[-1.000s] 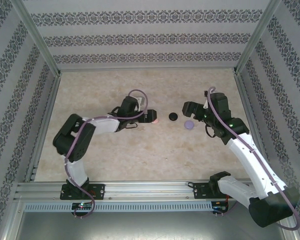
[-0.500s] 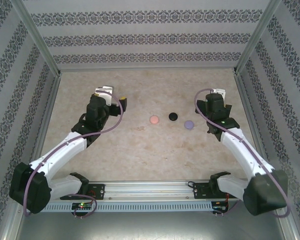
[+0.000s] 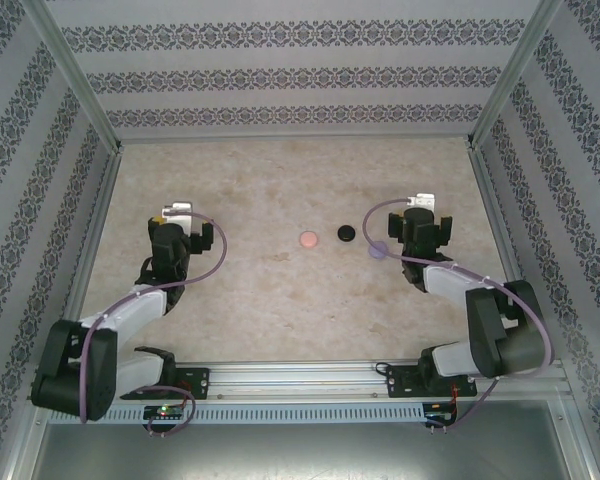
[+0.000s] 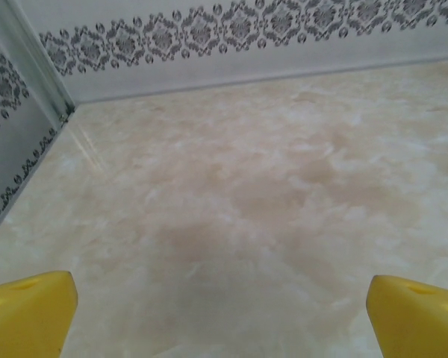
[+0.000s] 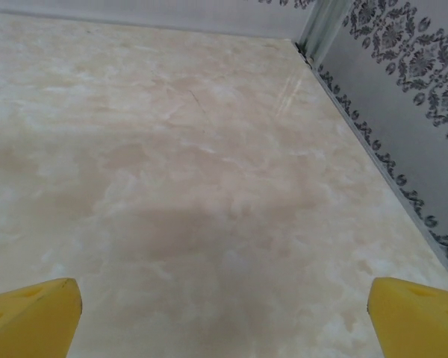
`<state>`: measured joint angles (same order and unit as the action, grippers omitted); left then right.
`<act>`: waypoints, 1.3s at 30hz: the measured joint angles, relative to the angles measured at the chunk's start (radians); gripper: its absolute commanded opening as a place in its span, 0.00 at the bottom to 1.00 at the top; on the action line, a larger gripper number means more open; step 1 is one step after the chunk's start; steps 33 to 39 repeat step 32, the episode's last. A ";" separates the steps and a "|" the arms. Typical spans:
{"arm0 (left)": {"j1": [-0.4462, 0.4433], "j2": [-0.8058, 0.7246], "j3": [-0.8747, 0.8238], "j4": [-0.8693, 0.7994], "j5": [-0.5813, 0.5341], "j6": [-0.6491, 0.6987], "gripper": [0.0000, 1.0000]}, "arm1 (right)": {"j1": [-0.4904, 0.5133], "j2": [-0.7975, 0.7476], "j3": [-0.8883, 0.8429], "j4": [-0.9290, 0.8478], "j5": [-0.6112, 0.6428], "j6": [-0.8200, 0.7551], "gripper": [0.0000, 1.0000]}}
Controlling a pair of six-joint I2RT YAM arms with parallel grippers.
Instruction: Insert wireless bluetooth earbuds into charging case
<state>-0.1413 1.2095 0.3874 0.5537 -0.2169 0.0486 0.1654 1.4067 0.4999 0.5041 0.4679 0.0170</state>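
Three small round charging cases lie in a row mid-table: pink, black and lilac. All three look closed. The lilac one sits right beside my right arm's cable. The wireless bluetooth earbuds are out of view. My left gripper is open, well left of the pink case, with nothing between its yellow fingertips. My right gripper is open too, just right of the lilac case, and its yellow fingertips frame bare table.
The marble-patterned table is walled by patterned panels at the back, left and right. Metal posts stand in the far corners. A rail with both arm bases runs along the near edge.
Both arms have drawn back from the cases. The left gripper swung away from the pink case to the left side. The right gripper moved a little nearer and folded back.
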 measured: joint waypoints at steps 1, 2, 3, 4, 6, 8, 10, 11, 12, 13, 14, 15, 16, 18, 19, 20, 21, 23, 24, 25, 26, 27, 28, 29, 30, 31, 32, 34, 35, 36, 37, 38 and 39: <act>0.010 0.023 -0.016 0.026 0.008 0.000 0.99 | 0.000 0.015 -0.029 0.060 -0.011 -0.006 0.98; 0.025 0.051 -0.032 0.051 0.026 0.000 0.99 | 0.000 0.028 -0.061 0.115 -0.022 -0.013 0.98; 0.042 0.078 -0.040 0.069 0.048 -0.001 0.99 | -0.003 0.035 -0.086 0.145 -0.041 -0.018 0.98; 0.057 0.103 -0.045 0.087 0.068 -0.003 0.99 | -0.010 0.036 -0.102 0.163 -0.060 -0.019 0.98; 0.086 0.163 -0.047 0.145 0.113 -0.004 0.99 | -0.037 0.036 -0.124 0.213 -0.114 -0.019 0.98; 0.103 0.221 -0.048 0.201 0.149 -0.007 0.99 | -0.074 0.043 -0.130 0.269 -0.164 -0.016 0.98; 0.114 0.275 -0.047 0.235 0.190 -0.008 0.99 | -0.097 0.077 -0.132 0.346 -0.195 -0.014 0.98; 0.117 0.296 -0.045 0.245 0.211 -0.007 0.99 | -0.103 0.094 -0.132 0.363 -0.213 -0.013 0.98; 0.120 0.318 -0.042 0.253 0.227 -0.007 0.99 | -0.107 0.101 -0.131 0.356 -0.237 -0.011 0.98; 0.124 0.334 -0.036 0.255 0.248 -0.008 0.99 | -0.116 0.103 -0.131 0.355 -0.257 -0.008 0.98; 0.130 0.346 -0.027 0.251 0.269 -0.008 0.99 | -0.123 0.105 -0.131 0.361 -0.281 -0.002 0.98; 0.140 0.351 -0.019 0.251 0.290 -0.012 0.99 | -0.132 0.106 -0.130 0.363 -0.298 0.003 0.98; 0.150 0.351 -0.011 0.251 0.305 -0.015 0.99 | -0.136 0.105 -0.130 0.363 -0.307 0.006 0.98; 0.167 0.351 0.006 0.254 0.325 -0.023 0.99 | -0.140 0.105 -0.130 0.364 -0.324 0.007 0.98; 0.170 0.351 0.011 0.254 0.328 -0.027 1.00 | -0.140 0.105 -0.130 0.365 -0.328 0.007 0.98; 0.170 0.351 0.014 0.255 0.328 -0.029 1.00 | -0.140 0.105 -0.130 0.365 -0.330 0.007 0.98; 0.170 0.351 0.016 0.255 0.327 -0.030 1.00 | -0.139 0.105 -0.130 0.365 -0.333 0.007 0.98; 0.169 0.351 0.016 0.255 0.325 -0.031 1.00 | -0.137 0.105 -0.130 0.365 -0.336 0.006 0.98; 0.169 0.351 0.016 0.255 0.323 -0.031 1.00 | -0.137 0.105 -0.130 0.365 -0.336 0.006 0.98; 0.169 0.351 0.016 0.255 0.322 -0.031 1.00 | -0.137 0.105 -0.130 0.365 -0.337 0.006 0.98; 0.169 0.351 0.016 0.255 0.322 -0.031 0.99 | -0.137 0.105 -0.129 0.365 -0.339 0.006 0.98; 0.169 0.351 0.016 0.255 0.321 -0.031 1.00 | -0.137 0.105 -0.129 0.364 -0.342 0.006 0.98; 0.169 0.351 0.016 0.255 0.321 -0.031 1.00 | -0.137 0.105 -0.129 0.364 -0.346 0.006 0.98; 0.169 0.351 0.016 0.255 0.321 -0.031 1.00 | -0.137 0.105 -0.129 0.364 -0.351 0.006 0.98; 0.169 0.351 0.016 0.255 0.321 -0.031 1.00 | -0.138 0.105 -0.129 0.364 -0.356 0.007 0.98; 0.169 0.351 0.016 0.255 0.320 -0.031 1.00 | -0.138 0.105 -0.129 0.362 -0.359 0.007 0.98; 0.169 0.351 0.016 0.255 0.320 -0.031 1.00 | -0.138 0.105 -0.129 0.362 -0.364 0.006 0.98; 0.169 0.351 0.016 0.255 0.320 -0.031 1.00 | -0.138 0.105 -0.129 0.362 -0.364 0.006 0.98; 0.169 0.351 0.016 0.255 0.320 -0.031 1.00 | -0.138 0.105 -0.129 0.362 -0.364 0.006 0.98; 0.169 0.351 0.016 0.255 0.320 -0.031 1.00 | -0.138 0.105 -0.129 0.362 -0.364 0.006 0.98; 0.169 0.351 0.016 0.255 0.320 -0.031 1.00 | -0.138 0.105 -0.129 0.362 -0.364 0.006 0.98; 0.169 0.351 0.016 0.255 0.320 -0.031 1.00 | -0.138 0.105 -0.129 0.362 -0.364 0.006 0.98; 0.169 0.351 0.016 0.255 0.320 -0.031 1.00 | -0.138 0.105 -0.129 0.362 -0.364 0.006 0.98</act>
